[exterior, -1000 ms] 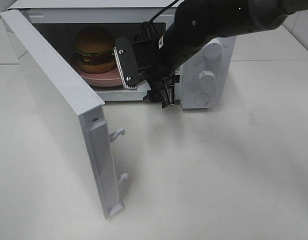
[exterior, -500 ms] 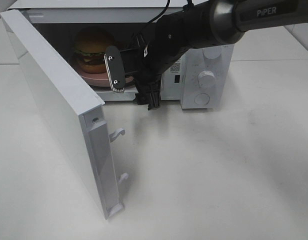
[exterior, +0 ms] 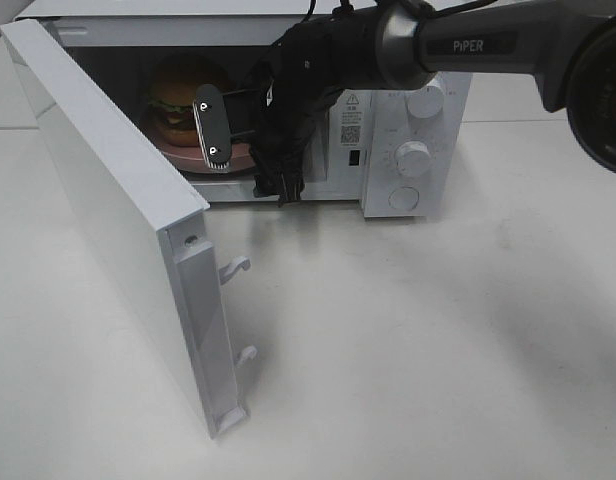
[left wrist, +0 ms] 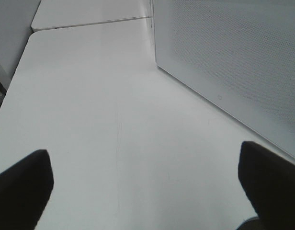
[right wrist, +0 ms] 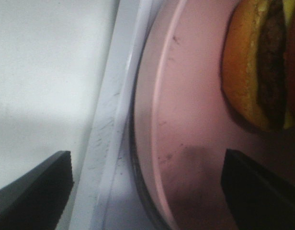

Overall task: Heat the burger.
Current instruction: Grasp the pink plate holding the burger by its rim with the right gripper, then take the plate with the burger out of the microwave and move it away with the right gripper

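Right claw (exterior: 238,150) now deeper inside microwave (exterior: 408,110), beside plated burger (exterior: 178,100).

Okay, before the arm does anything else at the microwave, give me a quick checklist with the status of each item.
1. Tall burger with golden-brown bun inside the white microwave: ok.
2. Burger sitting on the round pink plate: ok.
3. White microwave door closed for heating: not ok, wide open.
4. Right gripper clear of the cavity: not ok, at the plate's rim.
5. Right gripper empty: ok, jaws open.
6. Left gripper free: ok, open over bare table.
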